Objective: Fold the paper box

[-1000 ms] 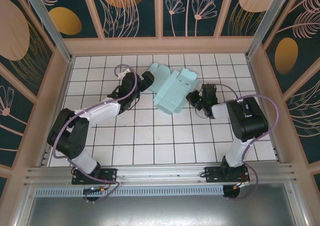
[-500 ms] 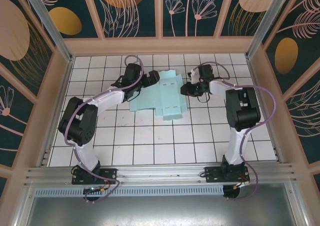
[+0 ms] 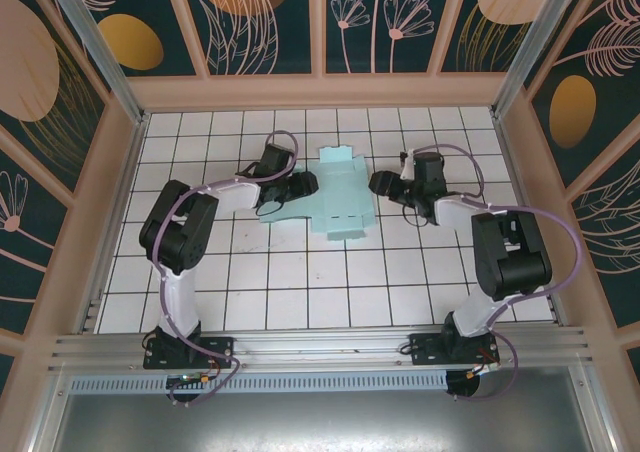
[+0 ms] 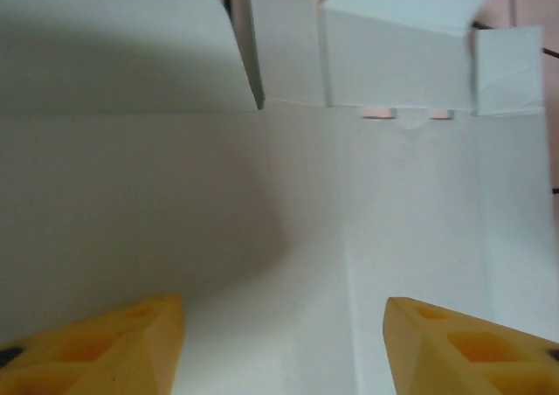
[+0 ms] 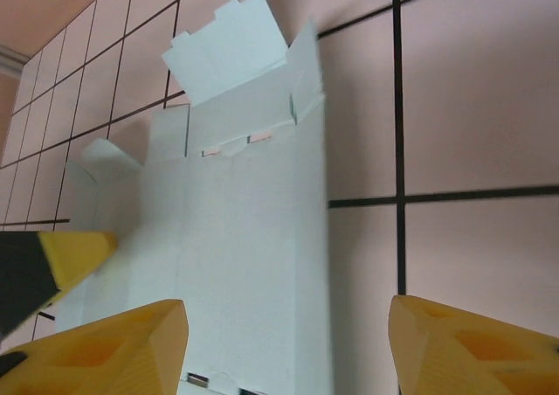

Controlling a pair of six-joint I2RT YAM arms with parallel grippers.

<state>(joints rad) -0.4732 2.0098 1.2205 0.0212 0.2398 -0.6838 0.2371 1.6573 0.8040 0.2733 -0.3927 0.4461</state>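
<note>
The paper box (image 3: 335, 200) lies flat on the table (image 3: 300, 272), long axis far-to-near, between the left pincer (image 3: 303, 184) over its left panel and the right pincer (image 3: 381, 183) just beside its right edge, both spread apart.

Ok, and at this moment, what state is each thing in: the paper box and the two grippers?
paper box: unfolded cut-out lying open on the tiled table, flaps spread, not yet formed into a box.
left gripper: open, fingers apart over the card on the left arm's side.
right gripper: open, straddling the card's opposite edge, one finger over card and one over bare tile.
</note>
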